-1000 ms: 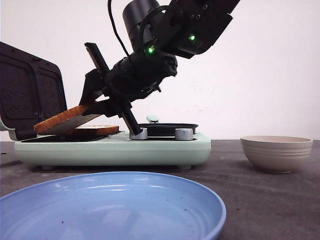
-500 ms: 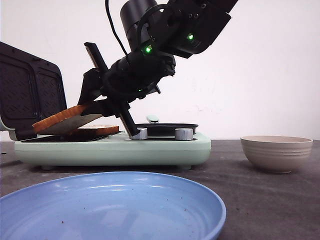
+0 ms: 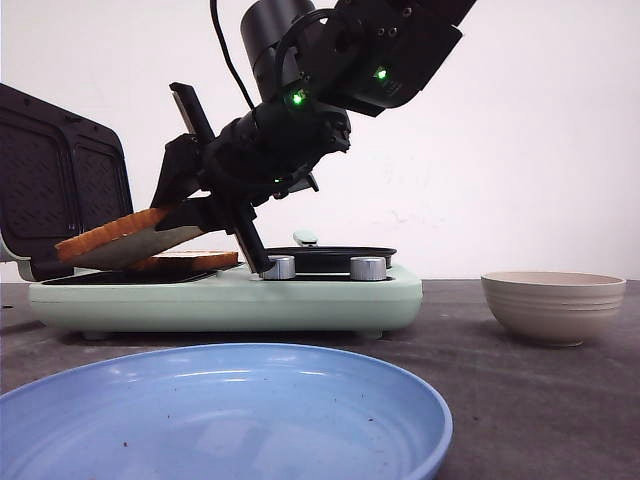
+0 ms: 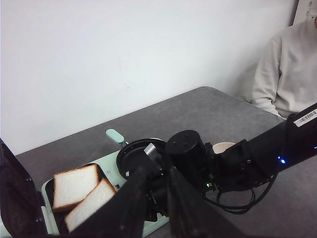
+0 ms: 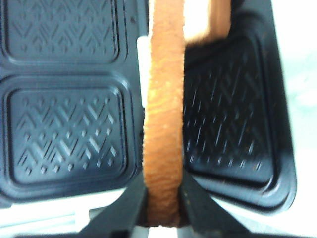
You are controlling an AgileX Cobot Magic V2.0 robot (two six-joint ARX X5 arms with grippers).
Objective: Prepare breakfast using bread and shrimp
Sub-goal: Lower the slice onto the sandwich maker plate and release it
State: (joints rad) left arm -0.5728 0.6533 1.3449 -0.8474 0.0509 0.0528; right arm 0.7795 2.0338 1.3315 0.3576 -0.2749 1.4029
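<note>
My right gripper (image 3: 170, 222) is shut on one bread slice (image 3: 110, 240) by its edge and holds it tilted over the left plate of the mint-green sandwich maker (image 3: 230, 295). In the right wrist view the crust of this slice (image 5: 162, 124) runs straight out from the gripper (image 5: 163, 201). A second bread slice (image 3: 195, 261) lies flat on that plate, partly under the held one (image 4: 89, 204). My left gripper (image 4: 157, 198) hovers high above, nearly shut and empty. The shrimp are out of view.
The maker's black ribbed lid (image 3: 60, 180) stands open at the left. A small round black pan (image 3: 335, 255) sits on its right half. A beige ribbed bowl (image 3: 553, 305) stands to the right, a blue plate (image 3: 220, 410) in front. A person (image 4: 287, 64) sits beyond the table.
The right gripper has carried the held slice a little to the left, further over the plate and the flat slice. Nothing else has moved.
</note>
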